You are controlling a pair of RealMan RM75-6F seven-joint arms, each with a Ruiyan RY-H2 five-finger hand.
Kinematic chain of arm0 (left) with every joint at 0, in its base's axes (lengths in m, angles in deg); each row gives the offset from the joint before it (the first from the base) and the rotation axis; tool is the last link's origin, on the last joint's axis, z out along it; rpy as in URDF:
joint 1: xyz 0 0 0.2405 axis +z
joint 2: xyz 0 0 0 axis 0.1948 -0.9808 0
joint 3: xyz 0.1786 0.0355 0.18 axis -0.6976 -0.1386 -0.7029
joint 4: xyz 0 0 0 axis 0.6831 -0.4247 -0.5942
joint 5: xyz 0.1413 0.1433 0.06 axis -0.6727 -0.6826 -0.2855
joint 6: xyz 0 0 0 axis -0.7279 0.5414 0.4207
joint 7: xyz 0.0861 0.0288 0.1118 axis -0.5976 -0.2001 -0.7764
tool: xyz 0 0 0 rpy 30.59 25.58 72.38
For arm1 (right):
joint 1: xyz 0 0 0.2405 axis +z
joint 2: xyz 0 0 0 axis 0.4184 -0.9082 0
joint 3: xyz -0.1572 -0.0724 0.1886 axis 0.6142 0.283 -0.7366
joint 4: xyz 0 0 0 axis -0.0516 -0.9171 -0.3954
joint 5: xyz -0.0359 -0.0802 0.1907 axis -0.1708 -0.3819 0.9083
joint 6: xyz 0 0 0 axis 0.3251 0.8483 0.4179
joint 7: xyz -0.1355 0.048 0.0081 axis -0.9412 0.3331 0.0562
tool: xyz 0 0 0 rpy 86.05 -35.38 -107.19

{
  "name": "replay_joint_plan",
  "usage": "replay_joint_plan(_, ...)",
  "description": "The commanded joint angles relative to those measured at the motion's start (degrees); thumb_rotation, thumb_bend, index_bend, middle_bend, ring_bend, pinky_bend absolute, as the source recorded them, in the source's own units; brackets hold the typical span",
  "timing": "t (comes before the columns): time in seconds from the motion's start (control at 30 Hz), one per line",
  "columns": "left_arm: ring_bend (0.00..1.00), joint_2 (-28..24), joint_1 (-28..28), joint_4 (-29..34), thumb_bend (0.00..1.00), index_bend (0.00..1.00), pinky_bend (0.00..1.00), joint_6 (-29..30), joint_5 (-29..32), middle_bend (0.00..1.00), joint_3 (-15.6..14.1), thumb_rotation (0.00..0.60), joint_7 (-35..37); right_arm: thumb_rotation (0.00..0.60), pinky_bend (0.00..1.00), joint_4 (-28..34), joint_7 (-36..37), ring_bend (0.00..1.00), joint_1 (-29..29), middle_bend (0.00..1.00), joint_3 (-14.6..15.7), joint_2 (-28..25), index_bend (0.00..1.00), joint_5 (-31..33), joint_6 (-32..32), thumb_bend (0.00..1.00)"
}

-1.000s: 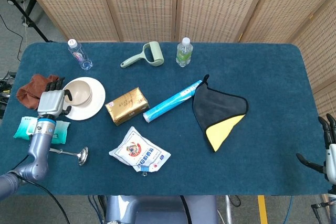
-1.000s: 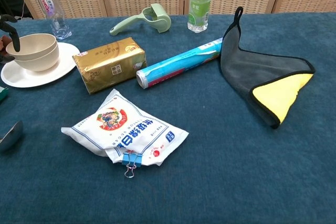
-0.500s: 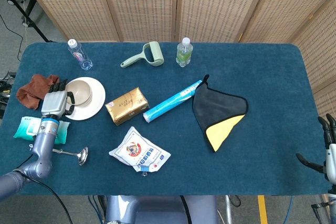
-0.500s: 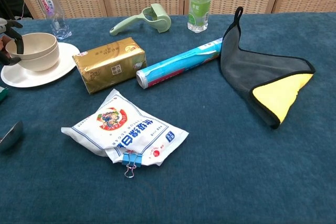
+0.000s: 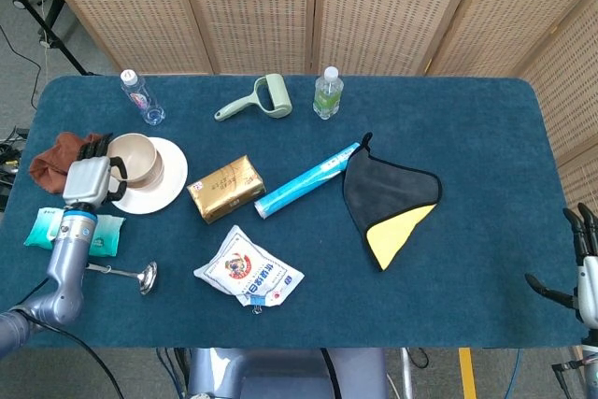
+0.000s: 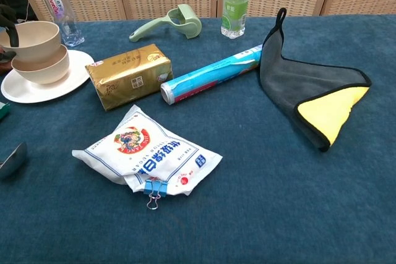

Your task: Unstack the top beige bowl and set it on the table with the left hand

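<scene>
Gripping top beige bowl [image 6: 32, 34]: left hand [image 5: 86, 178]; raised.

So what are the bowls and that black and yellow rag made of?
Top beige bowl and lower bowl: probably matte plastic or a fibre mix, since they look dull with no glassy shine; ceramic can't be ruled out. Black and yellow cloth: soft, fuzzy fabric, likely microfibre, lying folded and limp.

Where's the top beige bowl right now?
Far left in both views: the left hand holds the top bowl raised just above the lower bowl on the white plate.
</scene>
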Motion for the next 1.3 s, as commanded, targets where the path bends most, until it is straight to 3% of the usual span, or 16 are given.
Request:
replay_joint_plan(0.03, 0.0, -3.82, 1.84, 6.24, 0.48, 0.72, 0.0, 3.6, -4.75, 0.0, 0.01, 0.6, 2.72, 0.6, 0.0, 0.05, -0.09, 0.0, -0.01, 0.0, 0.04, 0.06, 0.0, -0.1, 0.07, 0.0)
replay_joint_plan(0.17, 0.0, -7.54, 4.01, 14.2, 0.48, 0.73, 0.0, 6.2, -11.06, 0.0, -2.51, 0.6, 4.27, 0.6, 0.0, 0.2, -0.27, 0.0, -0.03, 0.0, 0.09, 0.09, 0.0, -0.19, 0.14, 0.0)
replay_joint_plan(0.33, 0.0, -8.18, 6.36, 18.03, 0.46, 0.74, 0.0, 6.79, -16.28, 0.0, -8.06, 0.6, 3.04, 0.6, 0.0, 0.42, -0.31, 0.0, -0.14, 0.0, 0.16, 0.01, 0.0, -0.33, 0.31, 0.0)
replay_joint_plan(0.53, 0.0, -4.51, 8.27, 14.36, 0.46, 0.74, 0.0, 8.22, -22.8, 0.0, -12.33, 0.6, 5.62, 0.6, 0.0, 0.55, -0.16, 0.0, -0.2, 0.0, 0.08, -0.1, 0.0, -0.26, 0.42, 0.0)
replay_joint_plan(0.8, 0.0, -0.28, 8.21, 9.02, 0.45, 0.74, 0.0, 7.03, -23.71, 0.0, -13.16, 0.6, 5.46, 0.6, 0.0, 0.68, 0.31, 0.0, -0.23, 0.0, -0.01, -0.39, 0.0, -0.09, 0.3, 0.0)
replay_joint_plan(0.9, 0.0, 0.39, 8.15, 8.22, 0.4, 0.73, 0.0, 6.63, -23.43, 0.0, -13.11, 0.6, 5.03, 0.6, 0.0, 0.75, 0.42, 0.0, -0.26, 0.0, -0.08, -0.48, 0.0, -0.03, 0.34, 0.0)
replay_joint_plan(1.07, 0.0, -0.96, 8.24, 9.77, 0.18, 0.46, 0.0, 5.59, -23.27, 0.0, -13.42, 0.6, 5.36, 0.6, 0.0, 0.79, 0.62, 0.0, -0.31, 0.0, -0.17, -0.59, 0.0, 0.09, 0.39, 0.0)
replay_joint_plan(1.17, 0.0, -3.69, 9.18, 12.7, 0.1, 0.4, 0.0, 7.24, -24.68, 0.0, -13.97, 0.6, 5.71, 0.6, 0.0, 0.87, 0.77, 0.0, -0.27, 0.0, -0.17, -0.62, 0.0, 0.08, 0.29, 0.0)
replay_joint_plan(1.3, 0.0, -7.36, 11.25, 16.81, 0.1, 0.37, 0.0, 11.14, -25.88, 0.0, -14.25, 0.6, 5.18, 0.6, 0.0, 0.96, 0.8, 0.0, -0.27, 0.0, -0.1, -0.66, 0.0, -0.03, 0.25, 0.0)
